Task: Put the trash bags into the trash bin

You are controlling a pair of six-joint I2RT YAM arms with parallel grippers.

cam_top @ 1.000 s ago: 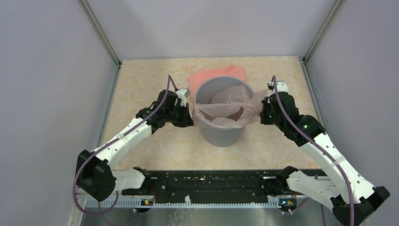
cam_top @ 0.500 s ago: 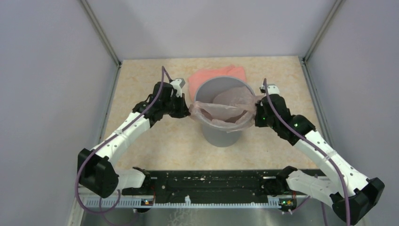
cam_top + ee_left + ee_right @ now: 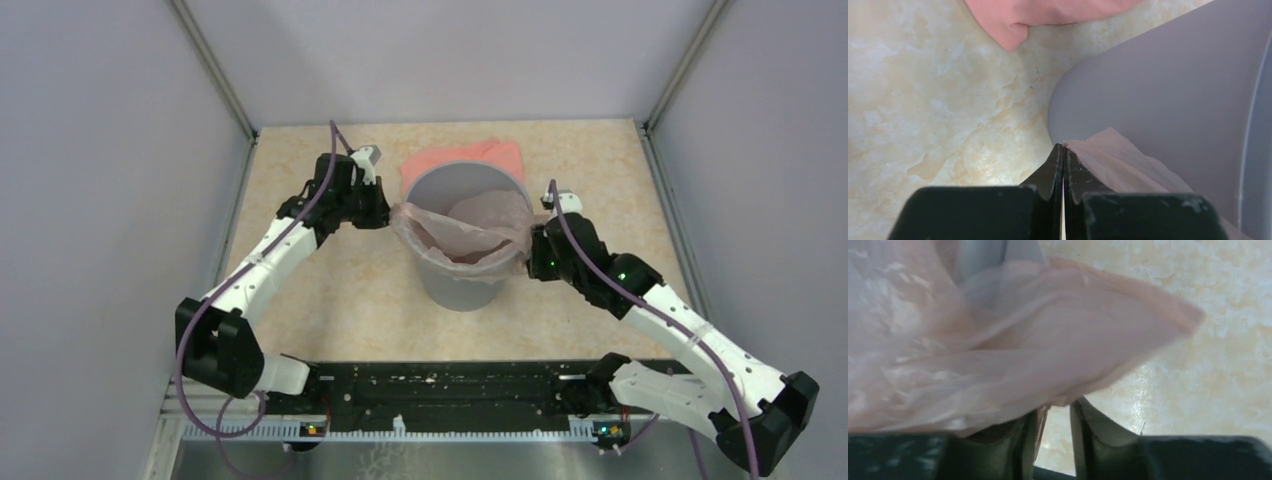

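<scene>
Bolted to a black rail [image 3: 450,385] at the six o'clock edge of a marbled table [image 3: 330,300], the right arm [image 3: 680,320] and left arm [image 3: 260,280] reach inward toward a grey trash bin [image 3: 455,290] standing upright mid-table.

The right gripper [image 3: 530,245] sits just beside the bin's rim at about four o'clock. The wrist view shows its jaws parted by a narrow gap, and pale pink film lies across the fingertips [image 3: 1088,425] without being clamped.

The see-through trash bag [image 3: 478,218] is spread over the bin's mouth. Its near edge is folded down outside the rim at six o'clock, and the rest sags into the bucket. The rim at twelve o'clock stays bare.

At about ten o'clock, the left gripper [image 3: 388,214] is squeezed fully together on a corner of the film, holding it taut just outside the grey wall, above the tabletop.

Beyond the bin at twelve o'clock, an opaque salmon-pink folded sheet [image 3: 440,158] lies flat on the table, partly hidden by the bucket.
</scene>
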